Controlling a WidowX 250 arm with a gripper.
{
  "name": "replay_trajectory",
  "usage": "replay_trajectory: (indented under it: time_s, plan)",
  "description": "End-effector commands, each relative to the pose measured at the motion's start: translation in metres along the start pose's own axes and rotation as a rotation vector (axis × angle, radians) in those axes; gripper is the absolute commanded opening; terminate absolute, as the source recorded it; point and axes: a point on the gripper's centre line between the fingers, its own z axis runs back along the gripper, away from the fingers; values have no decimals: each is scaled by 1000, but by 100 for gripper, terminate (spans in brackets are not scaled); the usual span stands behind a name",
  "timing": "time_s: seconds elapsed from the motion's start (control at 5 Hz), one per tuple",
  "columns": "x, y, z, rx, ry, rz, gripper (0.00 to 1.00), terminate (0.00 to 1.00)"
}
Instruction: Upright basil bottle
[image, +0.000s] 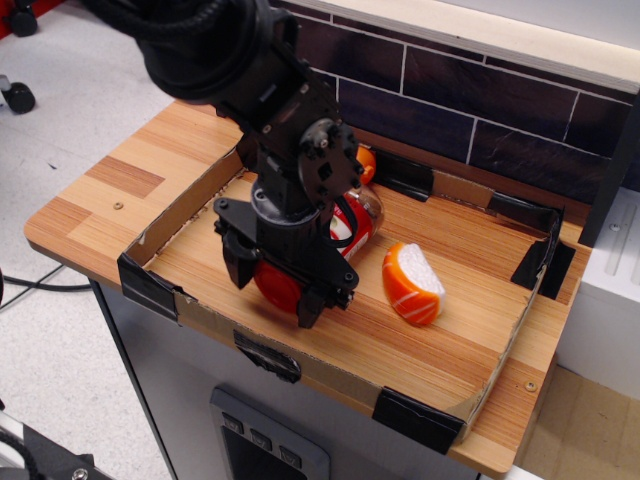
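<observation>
The basil bottle (358, 218) lies on its side in the cardboard tray (330, 345), its red cap (277, 286) pointing to the front left and its clear body and red-and-white label to the back right. My black gripper (277, 284) comes down from above and straddles the cap. One finger (238, 266) is pressed on the cap's left side and the other finger (313, 297) on its right side. The cap sits low, at or just above the tray floor. My wrist hides part of the bottle's neck.
An orange-and-white toy sushi piece (412, 283) lies to the right of the bottle. An orange toy food (365, 165) sits behind my wrist by the back wall. Low cardboard walls with black tape (148, 285) ring the tray. A dark brick wall (480, 120) stands behind.
</observation>
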Motion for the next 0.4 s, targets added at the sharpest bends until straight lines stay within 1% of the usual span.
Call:
replay_trajectory:
  time_s: [0.0, 0.2]
  plan:
    - [11, 32, 60, -60, -32, 103, 0, 0]
    - [17, 45, 91, -95, -5, 156, 0, 0]
